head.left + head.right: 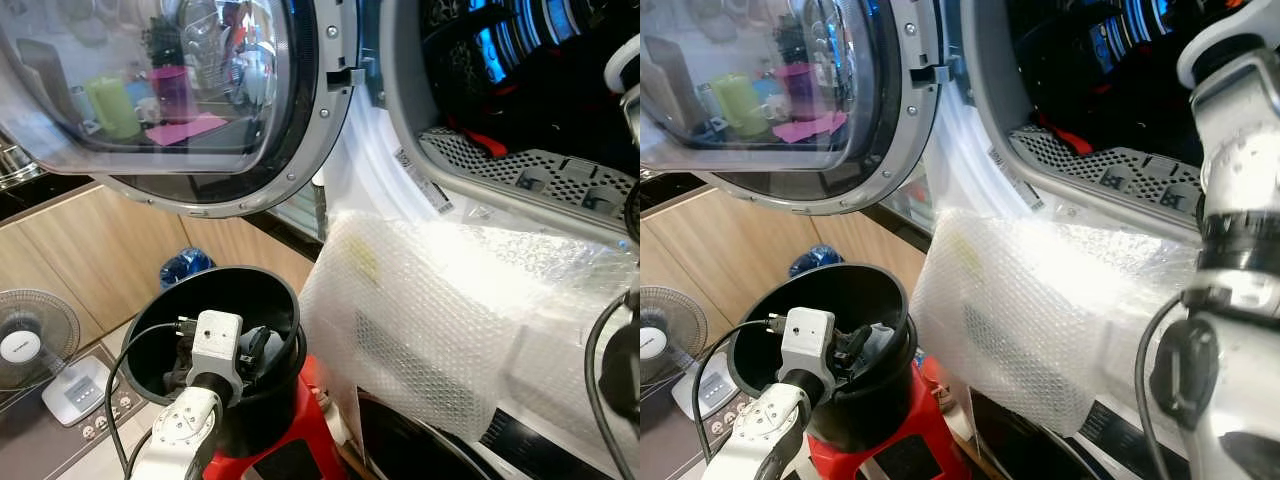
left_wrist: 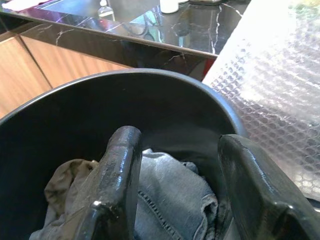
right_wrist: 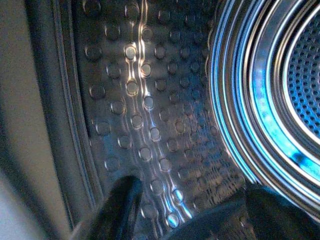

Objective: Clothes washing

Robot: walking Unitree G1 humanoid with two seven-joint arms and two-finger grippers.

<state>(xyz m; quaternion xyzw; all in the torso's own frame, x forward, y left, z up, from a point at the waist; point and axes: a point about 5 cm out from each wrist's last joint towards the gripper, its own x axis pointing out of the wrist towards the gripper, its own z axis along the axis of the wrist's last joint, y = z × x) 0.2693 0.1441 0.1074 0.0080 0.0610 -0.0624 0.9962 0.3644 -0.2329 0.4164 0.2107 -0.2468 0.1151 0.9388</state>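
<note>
Clothes, a bit of blue denim and some greyish cloth, lie bunched at the bottom of the black bucket, which stands on a red stool below the open washing machine door. From the left eye, the left gripper reaches down inside the bucket, while bubble wrap drapes over the front of the machine beneath the drum opening, where dark laundry with a red strip shows. From the right eye, the right arm rises along the right edge up toward that opening. Through the left wrist, the two black fingers stand well apart just above the denim, gripping nothing. Through the right wrist, the right gripper is inside the drum, its fingers spread and empty against the dimpled steel wall, blue light ringing the perforated back.
</note>
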